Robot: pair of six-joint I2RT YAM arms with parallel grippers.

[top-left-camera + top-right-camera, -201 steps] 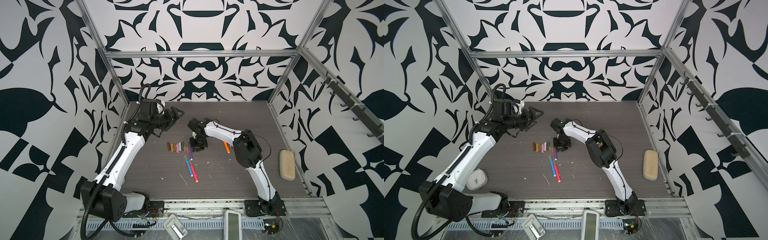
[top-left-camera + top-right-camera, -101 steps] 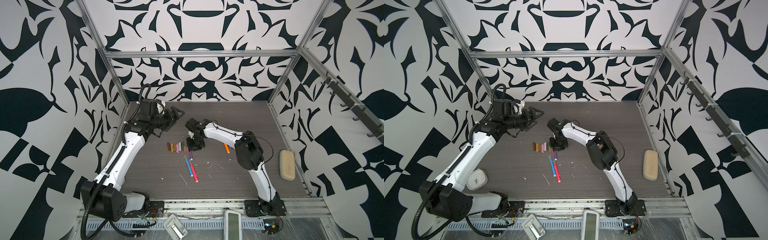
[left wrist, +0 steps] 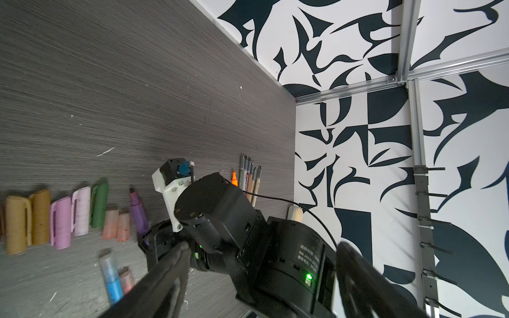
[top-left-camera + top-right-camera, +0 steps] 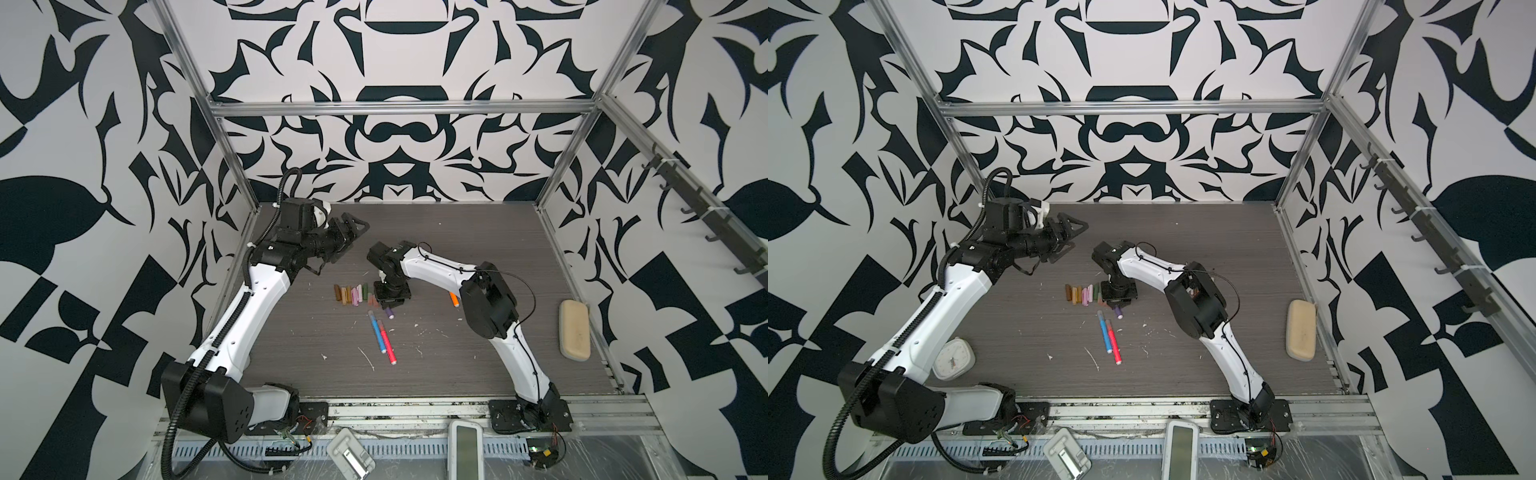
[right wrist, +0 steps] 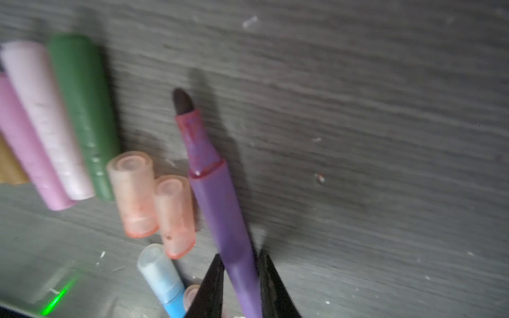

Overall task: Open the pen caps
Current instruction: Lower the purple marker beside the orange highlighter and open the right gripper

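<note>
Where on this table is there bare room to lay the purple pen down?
Bare table: the far strip along the back wall, the front strip nearer than the blue pen and red pen, and the gap between the right arm and the pad. Crowded: the middle, where the caps, the purple pen and the right hand meet.

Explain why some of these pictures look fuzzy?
Right wrist view: the green cap is smeared with blur, while the purple pen is crisper and throws a soft shadow. Left wrist view: the fingers near the lens are out of focus. Both top views: sharp, evenly lit.
</note>
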